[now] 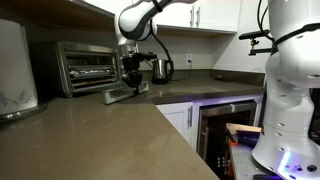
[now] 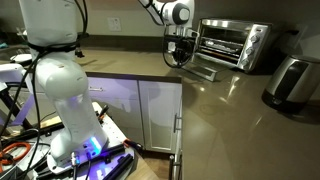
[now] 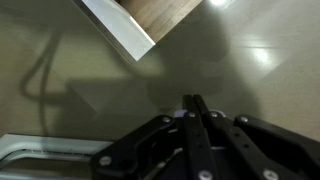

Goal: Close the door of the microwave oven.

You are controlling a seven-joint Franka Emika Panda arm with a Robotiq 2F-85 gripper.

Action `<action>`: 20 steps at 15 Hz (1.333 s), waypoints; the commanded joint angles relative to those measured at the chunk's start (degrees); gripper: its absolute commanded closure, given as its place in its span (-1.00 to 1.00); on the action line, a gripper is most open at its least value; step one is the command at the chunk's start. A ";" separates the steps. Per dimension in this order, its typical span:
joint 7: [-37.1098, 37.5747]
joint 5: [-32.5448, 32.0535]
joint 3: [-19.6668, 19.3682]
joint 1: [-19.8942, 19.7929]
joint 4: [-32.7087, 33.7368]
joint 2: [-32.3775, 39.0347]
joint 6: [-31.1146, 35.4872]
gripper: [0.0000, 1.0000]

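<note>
Your gripper (image 3: 194, 100) has its fingers pressed together with nothing between them, as the wrist view shows. It hangs over the outer edge of the door (image 1: 125, 95); you cannot tell whether it touches. The door lies folded down flat in front of the microwave oven (image 1: 88, 65), just above the countertop (image 1: 100, 130). In both exterior views the oven's cavity stands open behind the door. A steel kettle (image 1: 161, 69) stands off the oven's control-panel side.
</note>
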 commanded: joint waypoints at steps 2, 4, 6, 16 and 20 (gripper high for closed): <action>4.17 -3.24 -0.25 1.03 1.81 2.32 1.82 0.96; 5.22 -4.63 -0.48 1.22 2.46 2.98 2.07 0.95; 6.33 -5.86 -0.63 1.42 2.93 3.43 2.28 0.93; 8.46 -8.80 -1.73 1.16 4.98 5.89 6.33 1.00; 8.57 -9.00 -2.22 1.25 6.04 7.24 6.94 1.00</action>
